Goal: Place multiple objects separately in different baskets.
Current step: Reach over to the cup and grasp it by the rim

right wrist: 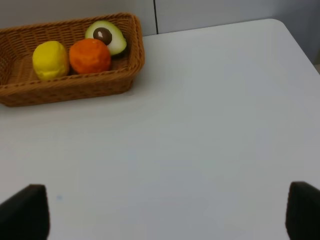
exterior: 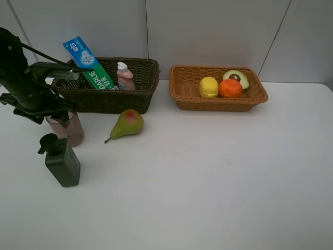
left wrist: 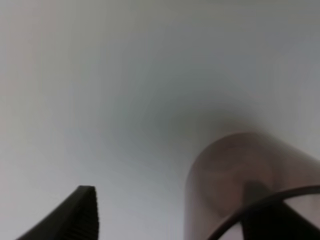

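Light basket (exterior: 179,96): lemon (exterior: 208,87), orange (exterior: 230,88) and avocado half (exterior: 237,78) are in.
Dark basket (exterior: 104,99): toothpaste box (exterior: 88,63) and small pink bottle (exterior: 125,77) are in.
We count three things left on the tabletop (exterior: 208,182): the pear (exterior: 127,124) just in front of the dark basket, the pump bottle (exterior: 61,161), and the pink cup (exterior: 70,130) near it.
Left end effector (exterior: 61,117): at the cup, fingers spread, one seemingly inside the rim, not yet pinching.
Right end effector (right wrist: 162,215): spread wide and empty.
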`<action>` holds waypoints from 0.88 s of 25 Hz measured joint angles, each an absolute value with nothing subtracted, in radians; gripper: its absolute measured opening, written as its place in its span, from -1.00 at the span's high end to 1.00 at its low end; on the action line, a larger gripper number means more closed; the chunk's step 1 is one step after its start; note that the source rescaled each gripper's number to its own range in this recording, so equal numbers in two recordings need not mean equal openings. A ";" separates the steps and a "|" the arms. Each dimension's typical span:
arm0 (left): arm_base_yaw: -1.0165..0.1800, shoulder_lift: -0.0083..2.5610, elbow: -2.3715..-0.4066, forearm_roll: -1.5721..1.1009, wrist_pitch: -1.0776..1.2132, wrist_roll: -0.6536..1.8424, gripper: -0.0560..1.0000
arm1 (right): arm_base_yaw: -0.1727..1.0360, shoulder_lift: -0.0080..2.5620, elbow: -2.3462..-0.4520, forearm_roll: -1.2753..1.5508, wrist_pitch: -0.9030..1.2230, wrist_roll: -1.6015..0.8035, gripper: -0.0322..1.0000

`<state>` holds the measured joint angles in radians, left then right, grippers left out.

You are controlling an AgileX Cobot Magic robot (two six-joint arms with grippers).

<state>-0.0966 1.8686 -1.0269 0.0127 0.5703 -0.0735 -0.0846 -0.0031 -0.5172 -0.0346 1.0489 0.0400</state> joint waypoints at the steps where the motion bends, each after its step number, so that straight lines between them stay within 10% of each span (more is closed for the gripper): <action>1: -0.097 1.869 -1.027 0.011 0.566 -0.073 -0.25 | -0.085 -0.003 -0.517 -0.035 1.049 0.040 -1.00; 7: -0.097 1.869 -1.027 -0.021 0.554 -0.073 0.87 | -0.085 -0.003 -0.517 -0.035 1.049 0.040 -1.00; 22: -0.097 1.870 -1.027 -0.038 0.544 -0.073 0.89 | -0.085 -0.003 -0.517 -0.035 1.049 0.040 -1.00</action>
